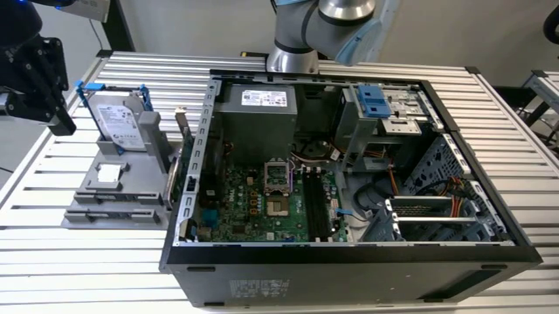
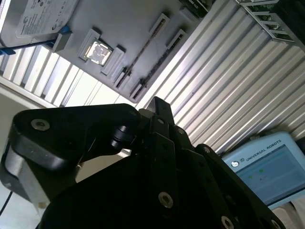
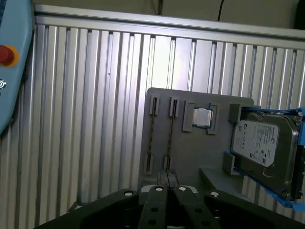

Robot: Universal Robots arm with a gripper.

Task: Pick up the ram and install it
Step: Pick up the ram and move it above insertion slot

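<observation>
Grey plastic tray sits straight ahead of the black gripper, and that's where the ram is. It's a long, thin circuit-board stick standing on edge in a slotted holder, seen edge-on, so its colour doesn't come through. A second stick just like it stands just beside it. The gripper's fingers are pressed together with nothing between them. It hangs raised, well apart from the ram, so nothing is picked up yet.

What could go wrong, I'd say: those two sticks are close neighbours. A finger coming down a touch off-line could land on the wrong one or knock it in its holder. An edge that thin, caught off-centre, would likely tip in the grip. On the ram's other side sits a square silver processor chip. Beyond that stands a silver hard drive in a blue bracket, tall enough to snag.

Room-wise, there's bare ribbed aluminium counter on the second stick's side, plenty free. The tighter part looks to be the open black computer case. Its metal wall stands between the tray and the green motherboard. The long black slots lie low inside, with cables near one end.
</observation>
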